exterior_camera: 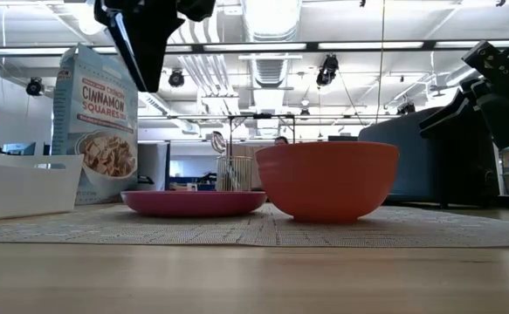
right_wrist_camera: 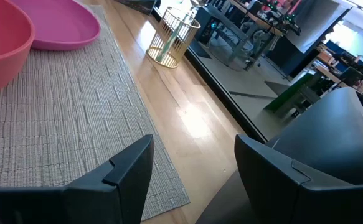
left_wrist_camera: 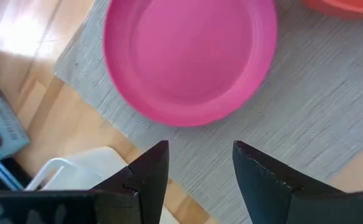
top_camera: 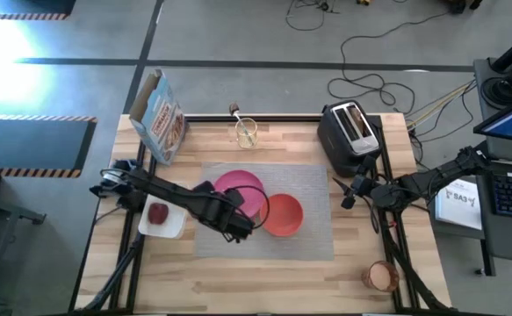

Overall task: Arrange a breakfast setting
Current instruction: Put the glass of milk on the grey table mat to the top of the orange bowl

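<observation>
A grey woven placemat (top_camera: 308, 230) lies mid-table. On it rest a round pink plate (top_camera: 238, 184) and, to its right, a red-orange bowl (top_camera: 284, 216), both bottom down. My left gripper (top_camera: 241, 226) hovers above the placemat at the plate's near edge (left_wrist_camera: 187, 115), pointing steeply down, open and holding nothing. My right gripper (top_camera: 347, 190) waits open beside the black toaster (top_camera: 350, 133), clear of the mat (right_wrist_camera: 56, 137). A small dark-red fruit (top_camera: 157, 213) lies in the white tray (top_camera: 175, 226). A small orange-tinted cup (top_camera: 381, 276) stands near the front right corner.
A cereal box (top_camera: 159, 116) stands at the far left. A gold wire holder (top_camera: 246, 132) stands at the far edge, with a utensil in it. The toaster holds nothing visible in its slots (top_camera: 353, 121). Bare wood lies along the front edge (top_camera: 264, 281).
</observation>
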{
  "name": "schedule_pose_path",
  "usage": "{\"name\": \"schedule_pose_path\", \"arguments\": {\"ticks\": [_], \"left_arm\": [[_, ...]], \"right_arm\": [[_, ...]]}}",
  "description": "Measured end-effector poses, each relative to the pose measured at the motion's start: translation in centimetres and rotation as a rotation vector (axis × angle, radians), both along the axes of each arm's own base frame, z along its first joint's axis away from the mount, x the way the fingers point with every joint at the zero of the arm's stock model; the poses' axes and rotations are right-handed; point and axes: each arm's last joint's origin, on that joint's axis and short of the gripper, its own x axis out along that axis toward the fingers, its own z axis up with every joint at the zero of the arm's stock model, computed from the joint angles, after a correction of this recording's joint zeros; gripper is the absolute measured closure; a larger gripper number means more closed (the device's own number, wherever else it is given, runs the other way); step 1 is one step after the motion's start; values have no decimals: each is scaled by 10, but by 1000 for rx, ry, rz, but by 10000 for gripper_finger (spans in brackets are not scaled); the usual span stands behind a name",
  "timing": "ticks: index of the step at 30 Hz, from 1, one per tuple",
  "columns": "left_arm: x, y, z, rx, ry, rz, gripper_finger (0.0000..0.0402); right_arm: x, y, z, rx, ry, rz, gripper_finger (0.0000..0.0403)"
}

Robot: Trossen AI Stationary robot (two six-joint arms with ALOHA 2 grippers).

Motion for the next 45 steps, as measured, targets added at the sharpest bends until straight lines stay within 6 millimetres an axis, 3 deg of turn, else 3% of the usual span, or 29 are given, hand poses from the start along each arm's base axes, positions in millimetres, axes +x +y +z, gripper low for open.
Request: {"name": "schedule_pose_path", "arguments": {"ticks": [8, 21, 26, 33, 45], "left_arm": [[10, -14, 0, -39, -111, -146, 240], [53, -31, 18, 16, -470, -659, 240], [61, -34, 25, 20, -572, -711, 240], [58, -42, 32, 31, -586, -731, 240], [44, -74, 31, -35, -559, -947, 240]], "right_arm": [[0, 0, 0, 0, 0, 0, 188], [0, 0, 0, 0, 0, 0, 188], [0, 0, 0, 0, 0, 0, 188], [0, 0, 0, 0, 0, 0, 188], [0, 0, 0, 0, 0, 0, 188]]}}
